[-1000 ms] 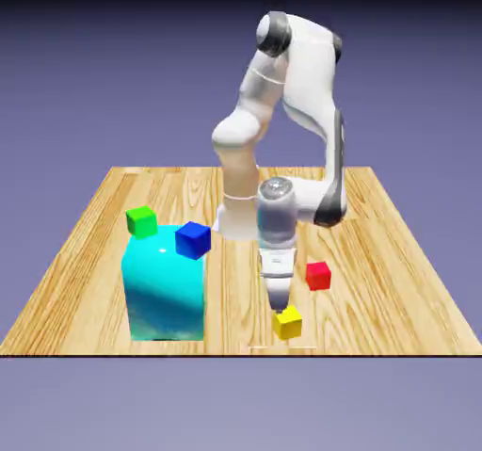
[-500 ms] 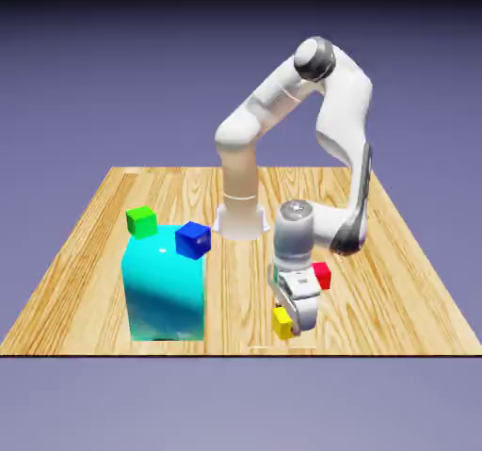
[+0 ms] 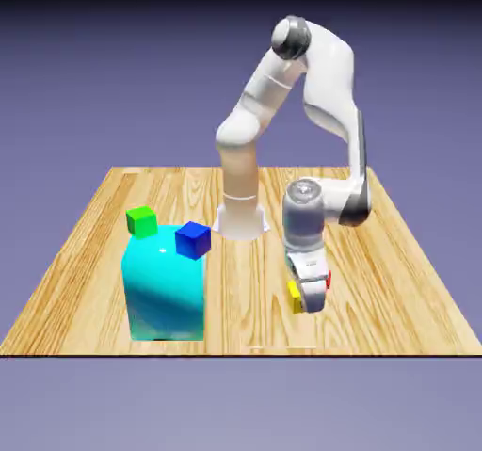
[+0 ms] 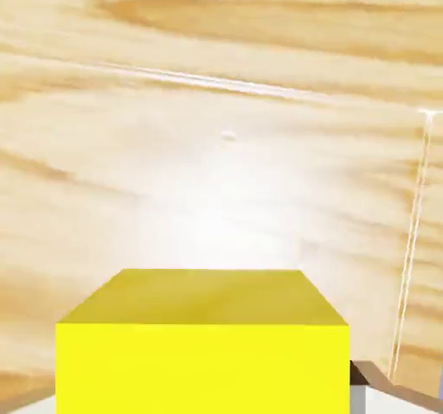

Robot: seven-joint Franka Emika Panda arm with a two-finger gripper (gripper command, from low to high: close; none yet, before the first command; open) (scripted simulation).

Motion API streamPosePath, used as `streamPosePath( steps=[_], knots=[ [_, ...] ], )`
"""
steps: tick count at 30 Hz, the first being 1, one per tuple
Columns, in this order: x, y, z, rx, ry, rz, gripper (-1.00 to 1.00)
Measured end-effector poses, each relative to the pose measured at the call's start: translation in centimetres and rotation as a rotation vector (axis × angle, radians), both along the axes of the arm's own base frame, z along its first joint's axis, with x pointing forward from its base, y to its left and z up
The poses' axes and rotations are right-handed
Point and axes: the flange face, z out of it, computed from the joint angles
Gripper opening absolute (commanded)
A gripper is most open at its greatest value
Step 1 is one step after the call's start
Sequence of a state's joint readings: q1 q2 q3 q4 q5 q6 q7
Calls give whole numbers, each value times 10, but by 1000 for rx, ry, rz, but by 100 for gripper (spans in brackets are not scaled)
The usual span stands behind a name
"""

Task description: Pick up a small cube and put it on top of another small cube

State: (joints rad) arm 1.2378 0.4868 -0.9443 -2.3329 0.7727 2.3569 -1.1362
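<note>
My gripper (image 3: 304, 298) is shut on the small yellow cube (image 3: 295, 297) and holds it just above the wooden table (image 3: 395, 270), near the front edge. In the hand view the yellow cube (image 4: 203, 343) fills the bottom of the picture between the fingers, and only a grey fingertip (image 4: 381, 393) shows at the lower right. The small red cube (image 3: 329, 277) is almost hidden behind the hand; only a thin red sliver shows to the right of the hand in the exterior view.
A large cyan block (image 3: 165, 289) stands at the exterior view's left. A small blue cube (image 3: 193, 240) sits on the block's top corner. A small green cube (image 3: 142, 221) lies on top of the block.
The gripper came down over the yellow cube and shut on it. It has since risen slightly and moved toward the red cube with the yellow cube in it.
</note>
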Motion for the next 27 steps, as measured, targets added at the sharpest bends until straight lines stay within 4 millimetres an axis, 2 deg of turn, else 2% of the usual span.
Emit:
streamPosePath(
  steps=[6, 12, 20, 27],
  knots=[
    [8, -18, 16, 25, 77, -228, -100],
    [17, -39, 43, 31, 131, -448, -100],
    [26, -75, 93, 12, 165, -742, -100],
    [27, -117, 147, -26, 153, -1014, -100]
  ],
)
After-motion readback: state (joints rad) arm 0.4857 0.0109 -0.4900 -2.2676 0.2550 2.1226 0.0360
